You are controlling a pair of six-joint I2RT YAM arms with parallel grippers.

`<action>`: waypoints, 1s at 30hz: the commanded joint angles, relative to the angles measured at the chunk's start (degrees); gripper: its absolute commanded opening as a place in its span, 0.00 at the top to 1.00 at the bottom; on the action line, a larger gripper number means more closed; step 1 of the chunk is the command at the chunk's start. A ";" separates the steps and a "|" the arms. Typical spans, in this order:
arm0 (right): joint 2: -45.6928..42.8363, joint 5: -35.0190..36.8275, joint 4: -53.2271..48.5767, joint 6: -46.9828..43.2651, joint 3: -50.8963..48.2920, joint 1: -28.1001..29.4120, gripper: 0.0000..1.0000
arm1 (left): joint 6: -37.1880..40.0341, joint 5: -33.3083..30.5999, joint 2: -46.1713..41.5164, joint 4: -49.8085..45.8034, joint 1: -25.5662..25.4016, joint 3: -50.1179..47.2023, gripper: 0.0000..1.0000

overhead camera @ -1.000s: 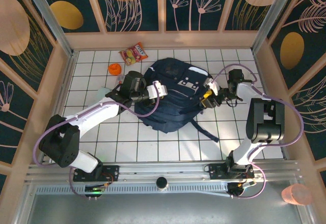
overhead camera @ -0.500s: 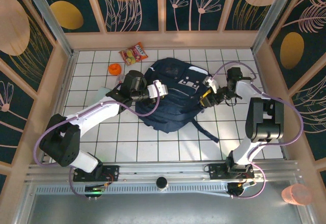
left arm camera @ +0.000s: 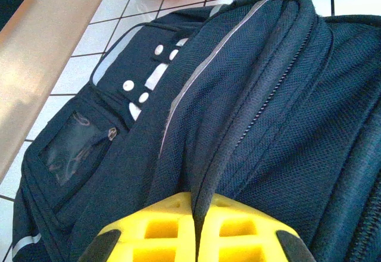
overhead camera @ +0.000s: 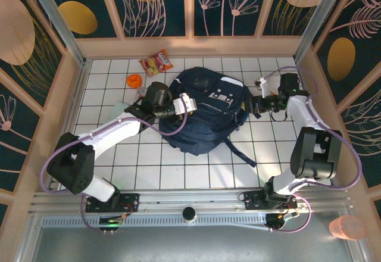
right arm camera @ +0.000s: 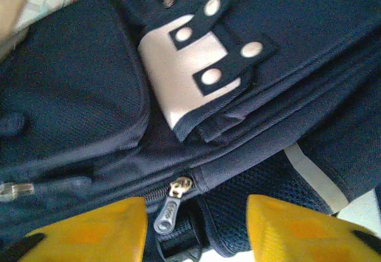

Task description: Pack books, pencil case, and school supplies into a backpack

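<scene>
Two tools are at one backpack (overhead camera: 202, 122), which lies flat in the middle of the tiled bench (overhead camera: 196, 167). Its front with the white patches faces up, and a dark strap (overhead camera: 241, 153) trails toward the near edge.

The left tool (overhead camera: 183, 104) rests on the backpack's left side. In the left wrist view its yellow fingers (left arm camera: 149, 232) are pressed together, with a ridge of navy fabric pinched between them. The ridge runs alongside a zip line and a thin pale stripe (left arm camera: 196, 77). To the left of the ridge lies a flap with small white snaps.

The right tool (overhead camera: 256, 104) reaches in at the backpack's right edge. In the right wrist view its yellow fingers (right arm camera: 297, 229) stand well apart and grip nothing. A silver zip pull (right arm camera: 169, 209) lies in the gap between them, nearer the finger on the left of that view, and seems to touch neither. Above the pull is a white patch (right arm camera: 178, 71) crossed by dark tabs with round snaps.

A red-orange snack packet (overhead camera: 156, 63) lies near the far wall, off the backpack's far left corner. A small round orange thing (overhead camera: 134, 80) sits just nearer than it, and both are apart from the backpack. A pale piece (overhead camera: 119, 106) lies on the bench at the left arm's outer side, partly hidden by the arm, so I cannot tell what it is.
</scene>
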 commanded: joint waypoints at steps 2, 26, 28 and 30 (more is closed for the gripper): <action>-0.69 3.41 2.55 11.75 -4.25 2.87 0.56 | -1.22 1.70 -0.82 6.85 0.18 2.49 1.00; 0.42 15.34 5.23 15.00 -6.20 10.70 0.87 | -1.60 1.55 -0.83 6.00 0.17 2.71 1.00; -1.27 13.50 4.68 15.35 -6.64 10.70 0.90 | -1.87 0.61 -0.39 5.89 0.15 2.80 1.00; -2.82 10.86 4.63 16.08 -7.13 10.62 0.94 | -2.78 -0.67 0.19 6.44 0.12 2.91 1.00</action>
